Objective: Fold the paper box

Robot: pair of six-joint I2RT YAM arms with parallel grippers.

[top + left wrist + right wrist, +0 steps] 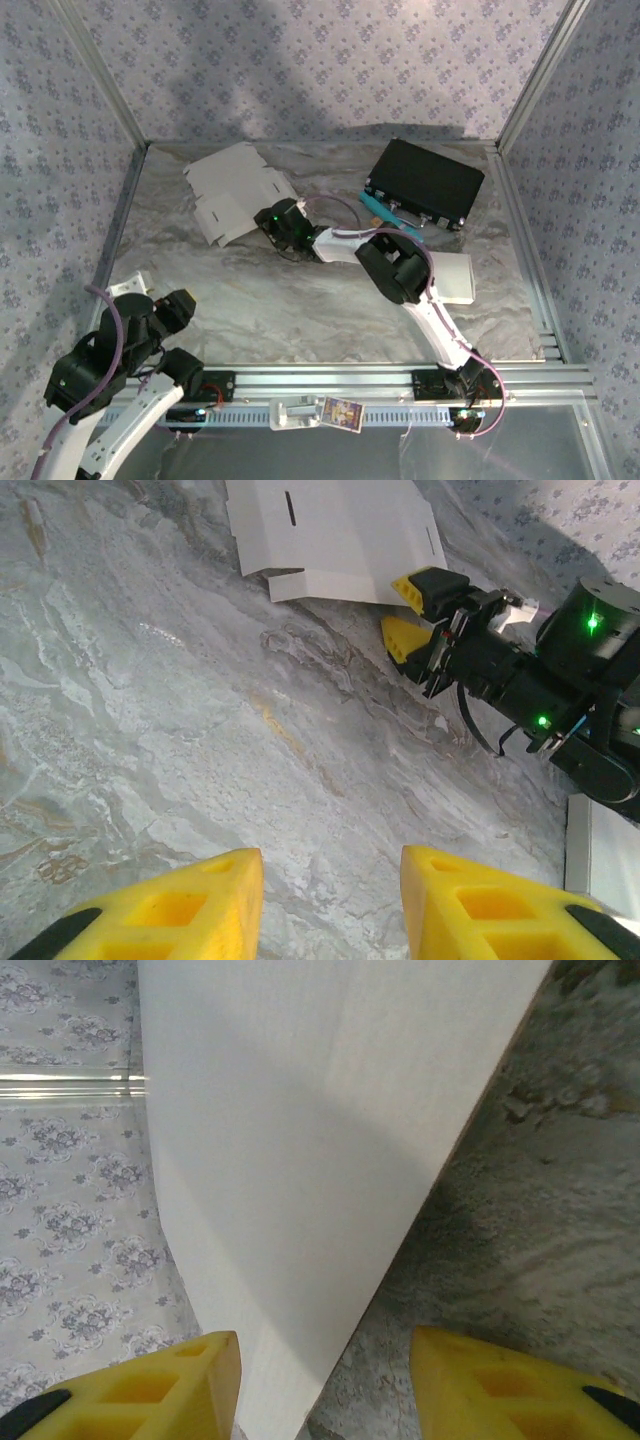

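The paper box (238, 190) is a flat white cut-out lying unfolded at the back left of the marble table. My right gripper (270, 222) reaches across to the box's near right edge. In the left wrist view its yellow fingertips (420, 588) stand apart at the edge of the paper box (330, 535). In the right wrist view the paper box (320, 1140) runs down between the spread jaws of the right gripper (325, 1360), unclamped. My left gripper (332, 880) hangs open over bare marble at the near left (178, 306), well short of the box.
A black case (425, 183) sits at the back right, with a teal object (385, 213) at its front. A white flat sheet (458, 278) lies right of the right arm. Metal frame rails (400, 378) and patterned walls bound the table.
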